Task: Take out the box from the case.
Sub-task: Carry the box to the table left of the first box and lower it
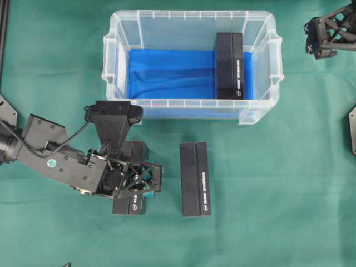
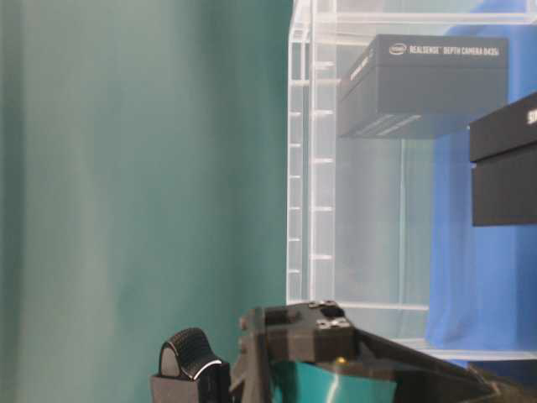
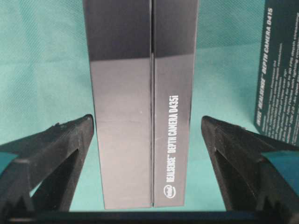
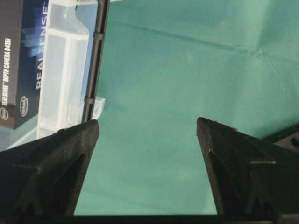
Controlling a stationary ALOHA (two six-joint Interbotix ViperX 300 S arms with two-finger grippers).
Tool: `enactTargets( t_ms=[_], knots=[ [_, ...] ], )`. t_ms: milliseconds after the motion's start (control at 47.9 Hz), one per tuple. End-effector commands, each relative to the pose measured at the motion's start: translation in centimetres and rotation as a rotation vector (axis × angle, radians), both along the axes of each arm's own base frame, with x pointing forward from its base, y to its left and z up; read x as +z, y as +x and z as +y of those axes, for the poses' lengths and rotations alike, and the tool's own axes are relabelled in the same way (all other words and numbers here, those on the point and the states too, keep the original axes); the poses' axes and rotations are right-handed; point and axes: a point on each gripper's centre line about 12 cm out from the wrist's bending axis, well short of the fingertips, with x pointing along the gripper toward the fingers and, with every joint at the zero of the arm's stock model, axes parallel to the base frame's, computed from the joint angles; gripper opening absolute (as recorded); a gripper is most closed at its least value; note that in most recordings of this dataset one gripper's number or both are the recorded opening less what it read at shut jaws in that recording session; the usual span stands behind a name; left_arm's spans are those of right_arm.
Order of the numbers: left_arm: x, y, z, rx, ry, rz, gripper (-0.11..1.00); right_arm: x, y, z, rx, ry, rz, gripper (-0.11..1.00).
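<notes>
From overhead, one box (image 1: 229,65) remains in the case (image 1: 189,114), at its right end on the blue lining (image 1: 167,72). Two more lie on the green cloth (image 1: 278,194): one (image 1: 195,179) in the open, another (image 1: 132,206) mostly hidden under the left gripper (image 1: 135,179). Only the left wrist view shows that box (image 3: 140,107) lying between spread fingers (image 3: 56,154), gaps on both sides, untouched. The right gripper (image 4: 147,140) hangs wide open over bare cloth beside the case, holding nothing.

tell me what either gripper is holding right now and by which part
Nothing. The left gripper stands open astride a long black cardboard box on the green cloth, its fingers clear of it. The right gripper is open and empty.
</notes>
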Motion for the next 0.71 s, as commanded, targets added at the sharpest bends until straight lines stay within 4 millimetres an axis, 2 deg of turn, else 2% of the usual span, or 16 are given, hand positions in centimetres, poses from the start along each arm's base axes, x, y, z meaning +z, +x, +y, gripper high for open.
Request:
enactTargets(
  t_ms=[0, 167, 313, 438, 689],
  knots=[
    [2.1, 0.3, 0.1, 0.007, -0.019, -0.057, 1.00, 0.6, -0.1, 0.1, 0.003, -0.011, -0.020, 0.85],
    [2.9, 0.7, 0.2, 0.013, -0.022, -0.067, 1.00, 0.6, -0.2, 0.1, 0.003, -0.011, -0.024, 0.85],
    [4.5, 1.1, 0.2, 0.016, -0.018, -0.065, 1.00, 0.7, -0.3, 0.2, 0.003, -0.012, -0.026, 0.85],
    [6.5, 1.3, 0.2, 0.024, -0.016, -0.063, 1.00, 0.6, -0.5, 0.3, 0.003, -0.008, -0.016, 0.85],
    [12.1, 1.3, 0.0, 0.033, -0.026, -0.101, 1.00, 0.7, -0.6, 0.3, 0.003, -0.011, -0.018, 0.85]
  ],
)
